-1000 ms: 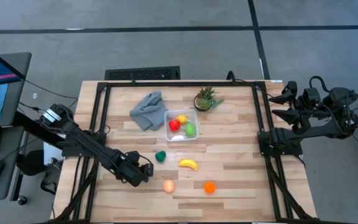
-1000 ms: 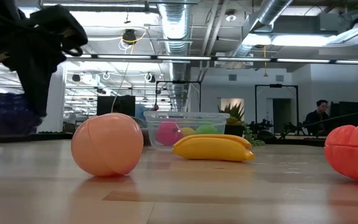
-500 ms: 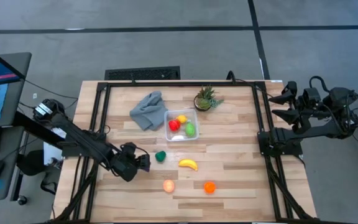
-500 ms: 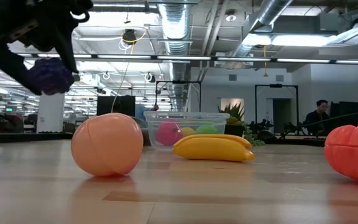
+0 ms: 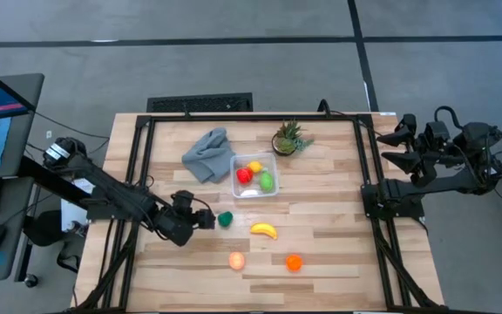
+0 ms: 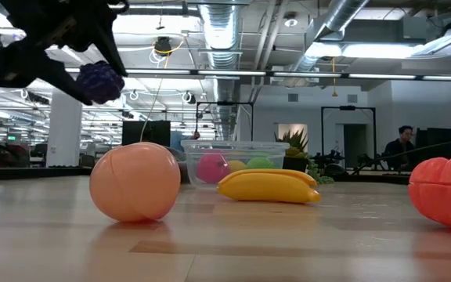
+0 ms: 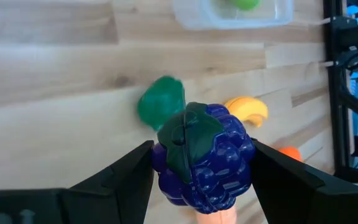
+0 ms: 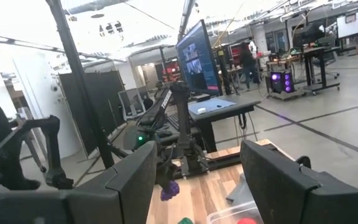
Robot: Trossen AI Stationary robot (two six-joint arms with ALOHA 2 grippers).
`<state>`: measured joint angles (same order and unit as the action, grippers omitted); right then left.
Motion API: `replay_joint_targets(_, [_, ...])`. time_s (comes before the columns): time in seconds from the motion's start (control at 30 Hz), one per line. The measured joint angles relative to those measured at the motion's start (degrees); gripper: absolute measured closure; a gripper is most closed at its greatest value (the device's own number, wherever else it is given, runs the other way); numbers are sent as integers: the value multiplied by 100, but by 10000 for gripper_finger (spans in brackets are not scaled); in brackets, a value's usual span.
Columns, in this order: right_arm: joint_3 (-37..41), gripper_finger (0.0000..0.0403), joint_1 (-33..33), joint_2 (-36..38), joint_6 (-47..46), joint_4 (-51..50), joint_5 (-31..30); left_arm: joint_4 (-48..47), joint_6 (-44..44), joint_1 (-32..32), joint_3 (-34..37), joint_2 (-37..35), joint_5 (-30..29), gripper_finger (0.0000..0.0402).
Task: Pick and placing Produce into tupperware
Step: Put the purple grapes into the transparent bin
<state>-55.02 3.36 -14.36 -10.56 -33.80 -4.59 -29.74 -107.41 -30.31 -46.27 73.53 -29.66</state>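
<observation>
Left hand [image 7: 201, 168] raised above table, pinching purple grapes [image 7: 204, 155], right arm parked aside.

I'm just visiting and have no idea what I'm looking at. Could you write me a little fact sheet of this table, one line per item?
left gripper: shut on the purple grapes, held up above the table
right gripper: parked off the table's right edge, holding nothing
tupperware: holds a red, a yellow and a light green piece
still on the table: dark green piece, banana, peach, orange piece
also there: grey cloth, potted plant
</observation>
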Motion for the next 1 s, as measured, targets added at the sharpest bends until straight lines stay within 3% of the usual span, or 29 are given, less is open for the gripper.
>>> replay_joint_targets(0.57, [2,147,0,-3,-776,15,-213,28,3039,1051,-578,-225,-825,173])
replay_joint_targets(1.0, [2,147,0,-3,-1191,-7,-302,948,6366,1957,-652,-244,-1040,173])
